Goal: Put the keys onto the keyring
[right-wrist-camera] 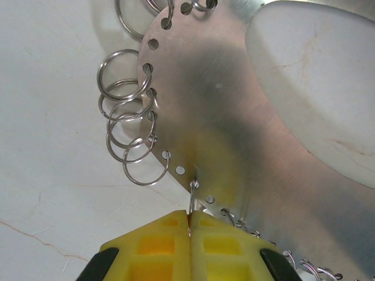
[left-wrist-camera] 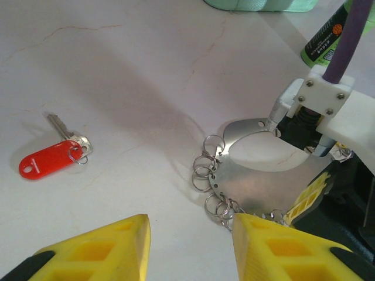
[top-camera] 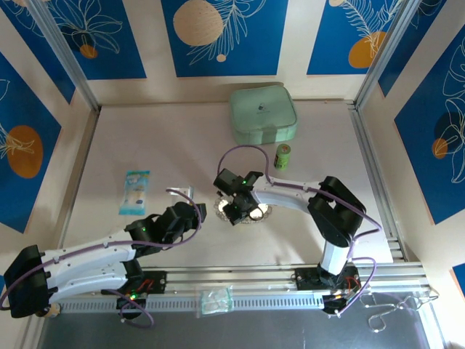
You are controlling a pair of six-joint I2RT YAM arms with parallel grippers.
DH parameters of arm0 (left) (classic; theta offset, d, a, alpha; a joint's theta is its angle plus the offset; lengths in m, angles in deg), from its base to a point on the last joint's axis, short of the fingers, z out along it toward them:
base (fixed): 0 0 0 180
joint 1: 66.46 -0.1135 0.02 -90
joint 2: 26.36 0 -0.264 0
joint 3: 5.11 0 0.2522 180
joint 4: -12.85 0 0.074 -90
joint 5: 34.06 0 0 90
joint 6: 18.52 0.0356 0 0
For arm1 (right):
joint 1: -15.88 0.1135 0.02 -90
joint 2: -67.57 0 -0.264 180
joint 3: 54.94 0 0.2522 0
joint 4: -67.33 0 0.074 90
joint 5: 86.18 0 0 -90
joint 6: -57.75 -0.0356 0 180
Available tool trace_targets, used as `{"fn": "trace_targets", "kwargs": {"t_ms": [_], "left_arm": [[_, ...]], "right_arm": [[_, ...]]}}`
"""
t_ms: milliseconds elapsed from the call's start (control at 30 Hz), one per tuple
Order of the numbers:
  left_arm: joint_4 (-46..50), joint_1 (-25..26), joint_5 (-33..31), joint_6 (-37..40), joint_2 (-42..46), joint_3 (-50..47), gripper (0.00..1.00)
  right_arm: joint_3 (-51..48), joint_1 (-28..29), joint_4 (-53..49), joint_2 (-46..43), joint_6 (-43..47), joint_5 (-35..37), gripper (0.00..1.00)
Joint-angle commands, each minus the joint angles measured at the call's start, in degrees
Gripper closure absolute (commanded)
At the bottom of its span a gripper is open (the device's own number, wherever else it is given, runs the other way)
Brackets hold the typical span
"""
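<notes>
Keyring [right-wrist-camera: 234, 111] first: we see it lying flat on the white table [left-wrist-camera: 117, 76], a silvery plate with small rings [right-wrist-camera: 124, 88] strung along its rim. Our right gripper [right-wrist-camera: 190, 221] has its yellow fingers pressed together on one of those rings at the keyring's rim. Our left gripper [left-wrist-camera: 190, 237] hangs partly open just beside the keyring, holding nothing. The red key [left-wrist-camera: 50, 159] lies on the table, apart to the keyring's left in the left wrist view.

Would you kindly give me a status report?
Left claw open, empty. Right claw shut on edge ring of silvery metal keyring. Red-headed metal key loose on table. No obstruction.
</notes>
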Motion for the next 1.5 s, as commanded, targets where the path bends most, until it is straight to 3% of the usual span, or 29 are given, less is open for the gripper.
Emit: {"fn": "trace_targets", "kwargs": {"t_ms": [0,600,867,1000,1133,1200,1267,1467], "left_arm": [[-0.3,-0.2,-1.3,-0.4,0.2,0.0,0.59],[0.2,-0.2,-1.5,-0.6,0.7,-0.3,0.59],[0.6,-0.2,-1.6,-0.6,1.1,-0.2,0.59],[0.9,-0.2,-2.3,1.2,1.6,0.0,0.59],[1.1,-0.2,-4.6,9.4,3.0,1.8,0.58],[-0.1,-0.6,-3.7,16.2,3.6,3.1,0.47],[-0.8,-2.9,0.8,24.1,3.6,4.9,0.4],[2.3,-13.6,13.4,39.2,2.4,12.9,0.4]], "right_arm": [[-0.4,-0.4,0.1,0.9,-1.2,-1.7,1.0],[0.5,-0.8,0.7,3.0,-2.8,-1.5,0.84],[1.3,-0.7,-0.2,1.9,-2.6,0.1,1.0],[1.1,0.0,0.3,-2.9,-1.4,2.8,1.0],[-1.8,0.9,4.4,-10.7,3.3,6.4,1.0],[-4.4,0.8,7.9,-14.8,5.7,7.0,1.0],[-7.2,0.7,12.1,-18.8,9.4,6.5,1.0],[-13.9,-0.1,23.6,-28.5,20.5,1.1,1.0]]}}
